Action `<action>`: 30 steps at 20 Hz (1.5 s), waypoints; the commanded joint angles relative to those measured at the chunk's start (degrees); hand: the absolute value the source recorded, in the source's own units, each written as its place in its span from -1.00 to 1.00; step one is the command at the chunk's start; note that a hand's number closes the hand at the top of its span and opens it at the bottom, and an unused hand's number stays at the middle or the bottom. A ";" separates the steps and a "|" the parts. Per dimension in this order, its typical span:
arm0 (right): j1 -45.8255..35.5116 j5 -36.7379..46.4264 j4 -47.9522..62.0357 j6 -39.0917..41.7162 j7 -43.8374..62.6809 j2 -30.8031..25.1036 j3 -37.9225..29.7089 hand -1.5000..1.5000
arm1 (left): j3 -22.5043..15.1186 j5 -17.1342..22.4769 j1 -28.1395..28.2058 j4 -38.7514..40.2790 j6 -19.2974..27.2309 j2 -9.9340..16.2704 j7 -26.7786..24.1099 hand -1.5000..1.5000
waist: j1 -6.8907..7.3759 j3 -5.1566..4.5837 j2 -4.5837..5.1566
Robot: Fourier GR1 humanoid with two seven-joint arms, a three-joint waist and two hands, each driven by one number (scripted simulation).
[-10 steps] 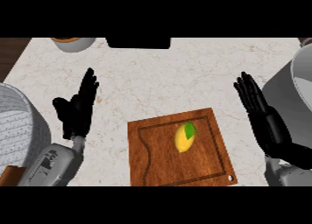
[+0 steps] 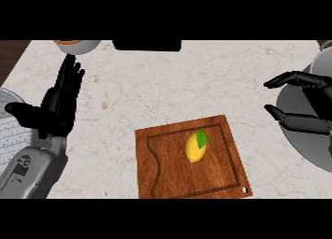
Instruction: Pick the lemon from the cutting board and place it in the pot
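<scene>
Yellow and smooth, the lemon (image 2: pixel 196 146) lies on the wooden cutting board (image 2: pixel 167 172), a little right of the board's middle, in the lower centre of the frame. It has a small green leaf at its upper end and it lies with its long axis almost up and down in the frame. No hand touches it. You should expect a light, stiff fruit with a rounded, somewhat slippery skin, so I think it can roll if you push it from one side only. The best place to take it is probably across the short middle, with the thumb on one flank and the fingers on the other flank.

The board lies flat on the pale marble desk (image 2: pixel 169 79). The pot (image 2: pixel 313 140) is at the right edge of the frame, grey, and only a part of it shows; what is inside it you cannot tell.

The right hand (image 2: pixel 310 105) is in front of the pot, well apart from the lemon. Its fingers are curled like a claw, the thumb below, and they hold nothing. The left hand (image 2: pixel 58 102) rests at the left of the frame, open, with straight fingers pointing up.

A white bowl (image 2: pixel 77 45) shows at the upper left edge, content not clear.
</scene>
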 commanded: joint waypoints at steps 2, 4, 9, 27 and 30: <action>0.68 11.75 7.64 1.61 -17.36 -2.79 2.07 -1.00 | 2.16 1.53 1.61 -2.82 -2.50 1.56 -0.32 0.00 | -0.61 0.23 0.12; 2.50 13.36 10.68 2.92 -26.18 -1.65 3.08 -1.00 | 2.01 -0.19 0.95 -1.34 -1.57 0.50 -1.58 0.00 | -1.19 0.23 0.14; 0.04 20.22 6.63 2.99 -22.00 -5.41 4.25 -1.00 | 4.87 0.85 1.72 -1.14 -4.57 2.01 -0.21 0.00 | -1.73 0.12 -0.11; -3.19 40.19 -6.33 10.03 13.72 4.71 20.97 -1.00 | 9.38 1.13 0.99 -0.11 -8.85 1.69 0.47 0.00 | -1.38 0.12 -0.01; -2.41 40.43 -9.80 13.37 19.78 7.89 21.77 -1.00 | 9.22 -0.55 0.84 -4.01 -7.97 2.55 4.47 0.00 | -1.55 0.13 -0.20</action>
